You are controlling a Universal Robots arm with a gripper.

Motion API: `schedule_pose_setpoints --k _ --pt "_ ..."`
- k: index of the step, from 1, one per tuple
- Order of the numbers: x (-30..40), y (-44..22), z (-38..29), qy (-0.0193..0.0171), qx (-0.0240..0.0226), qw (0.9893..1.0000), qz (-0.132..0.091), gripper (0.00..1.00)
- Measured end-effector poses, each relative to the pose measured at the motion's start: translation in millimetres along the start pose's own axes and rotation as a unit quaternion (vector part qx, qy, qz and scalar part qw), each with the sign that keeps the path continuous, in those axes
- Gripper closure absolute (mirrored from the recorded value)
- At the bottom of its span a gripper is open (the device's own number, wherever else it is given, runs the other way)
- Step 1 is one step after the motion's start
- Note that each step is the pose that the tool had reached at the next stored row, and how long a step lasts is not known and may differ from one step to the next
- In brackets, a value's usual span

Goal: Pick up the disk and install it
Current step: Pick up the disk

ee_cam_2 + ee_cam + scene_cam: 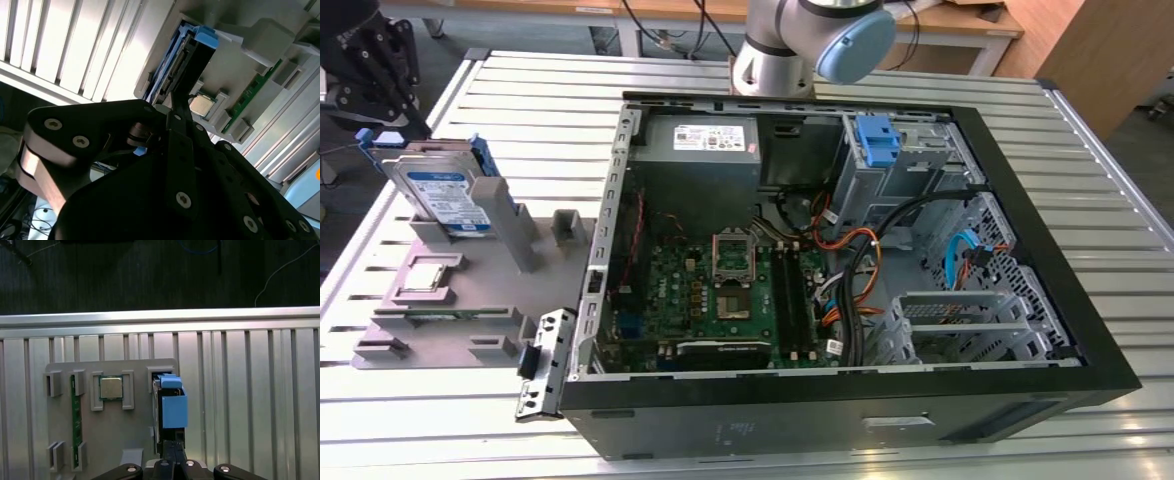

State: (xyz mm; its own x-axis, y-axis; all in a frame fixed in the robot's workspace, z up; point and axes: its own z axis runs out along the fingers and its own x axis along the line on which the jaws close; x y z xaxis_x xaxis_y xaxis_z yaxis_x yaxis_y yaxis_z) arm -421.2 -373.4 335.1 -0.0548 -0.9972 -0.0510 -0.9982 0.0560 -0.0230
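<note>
For a clean pick I'd centre the gripper (172, 445) on the top edge of the disk (444, 195), square to its flat faces. Then I'd pull straight up so it leaves the grey holder (467, 300) w/o jamming. The disk stands on edge in that holder directly under the gripper, touching it or just shy; the gripper is fully shut and has hold of nothing. The open PC case (854, 405) lies well apart from the gripper, toward the exterior view's right.
</note>
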Motion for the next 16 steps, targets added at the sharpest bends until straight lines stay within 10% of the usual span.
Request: schedule_pose_setpoints --k 16 --pt "0.1 1.6 0.2 -0.0001 0.0027 1.0000 0.000 0.89"
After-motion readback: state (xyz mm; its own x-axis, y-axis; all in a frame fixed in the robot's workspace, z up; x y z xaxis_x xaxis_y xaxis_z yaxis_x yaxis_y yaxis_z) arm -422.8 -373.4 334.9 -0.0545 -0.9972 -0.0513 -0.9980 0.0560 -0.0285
